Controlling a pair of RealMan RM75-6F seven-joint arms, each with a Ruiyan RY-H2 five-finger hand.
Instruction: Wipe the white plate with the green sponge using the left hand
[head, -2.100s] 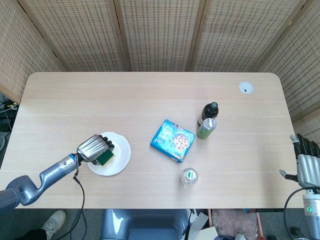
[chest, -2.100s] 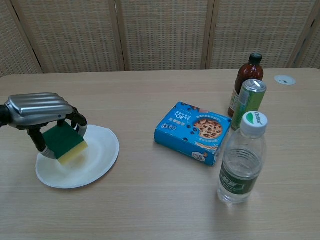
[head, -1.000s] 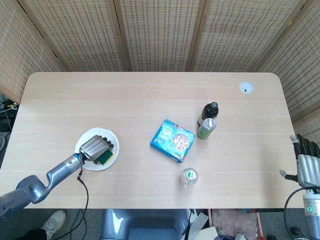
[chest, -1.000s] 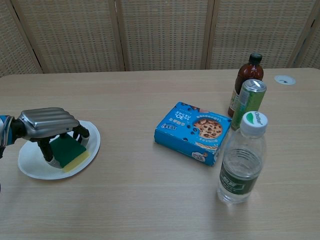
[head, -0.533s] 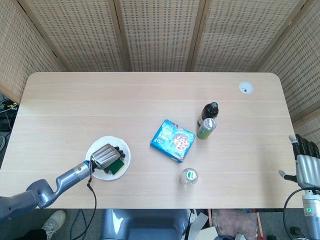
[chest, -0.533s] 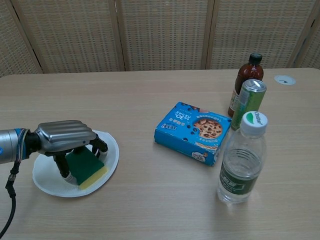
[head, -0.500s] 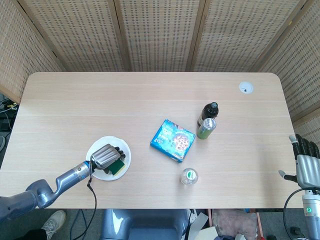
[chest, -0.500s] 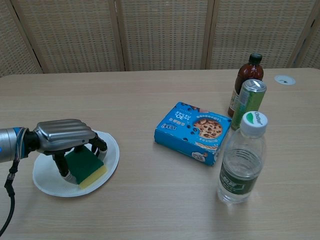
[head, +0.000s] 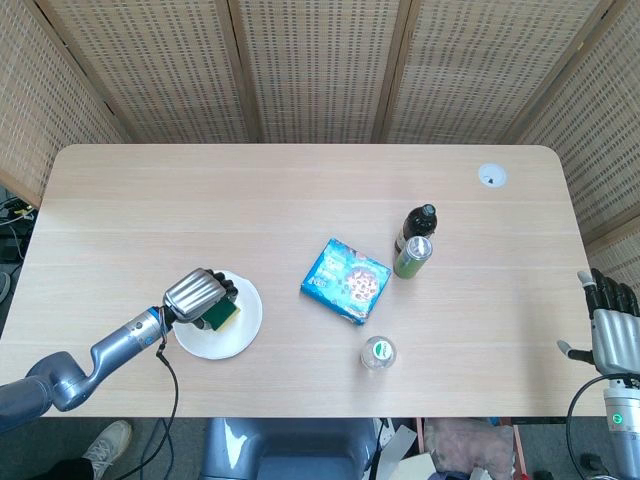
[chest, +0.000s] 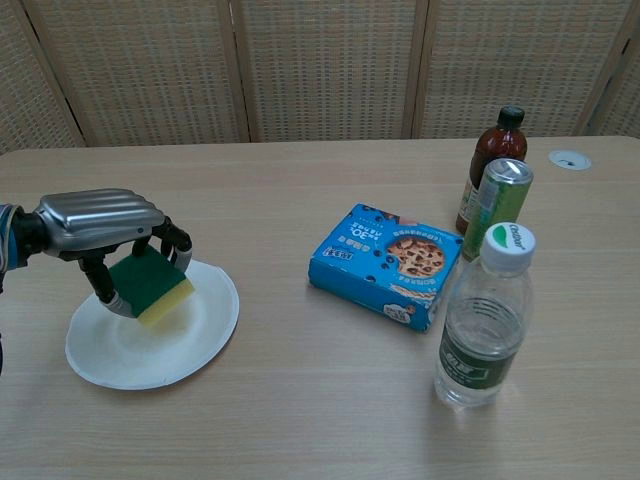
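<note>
The white plate (head: 232, 337) (chest: 130, 358) lies near the table's front left. My left hand (head: 193, 295) (chest: 98, 226) hovers over its far left part and grips the green sponge (head: 219, 316) (chest: 150, 281), whose yellow underside faces the plate. In the chest view the sponge is tilted and looks lifted a little off the plate surface. My right hand (head: 610, 315) hangs beyond the table's right edge, fingers apart, holding nothing.
A blue cookie box (head: 346, 280) (chest: 387, 263) lies mid-table. A dark bottle (head: 419, 225) (chest: 491, 166) and a green can (head: 412, 257) (chest: 496, 206) stand right of it. A clear water bottle (head: 378, 353) (chest: 484, 320) stands near the front edge.
The left hand with the sponge has moved back and left from the plate's front part. The plate has shifted with the strokes over the earlier frames. The right hand has stayed still.
</note>
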